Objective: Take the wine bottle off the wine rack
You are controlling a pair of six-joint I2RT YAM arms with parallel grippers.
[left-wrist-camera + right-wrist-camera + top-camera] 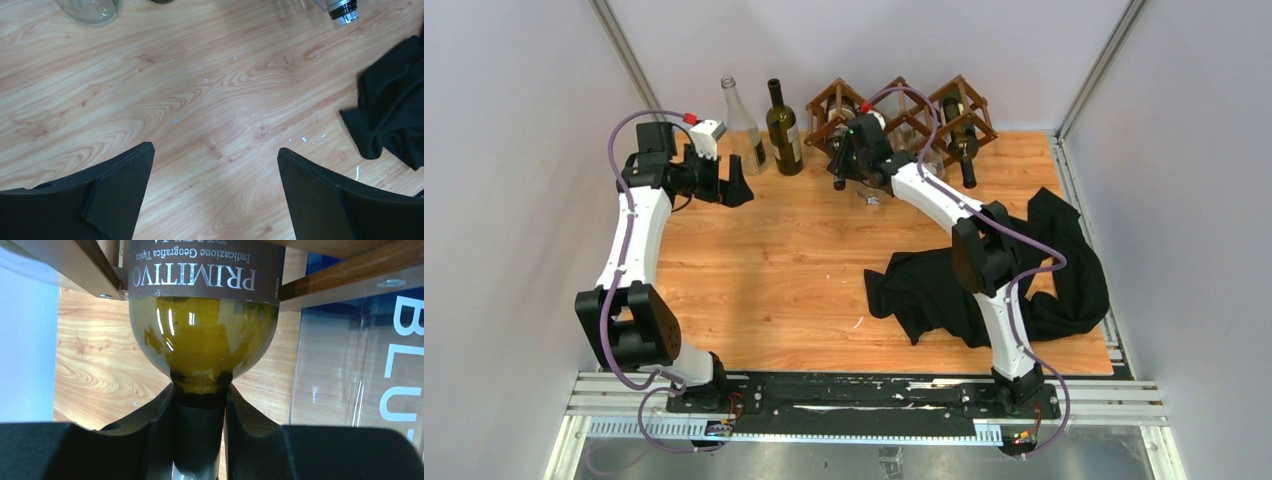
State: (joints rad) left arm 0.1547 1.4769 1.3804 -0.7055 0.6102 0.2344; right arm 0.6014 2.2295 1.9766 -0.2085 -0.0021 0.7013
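Three diamond cells make up the wine rack, which stands at 12 o'clock on the wooden table in the overhead view. The wine bottle, olive-green glass with a brown label reading PRIMITIVO, lies in the rack's leftmost cell with its neck pointing toward the arms. The right gripper is closed on that neck where it meets the shoulder, one finger pressed to each side. At 3 o'clock of it in the wrist view, a lettered clear bottle lies in the neighbouring cell. The left gripper hangs at about 10 o'clock over bare wood, spread wide and holding nothing. An upright clear bottle and an upright green bottle stand at 11 o'clock, just beside the rack. A black cloth lies crumpled at 4 o'clock.
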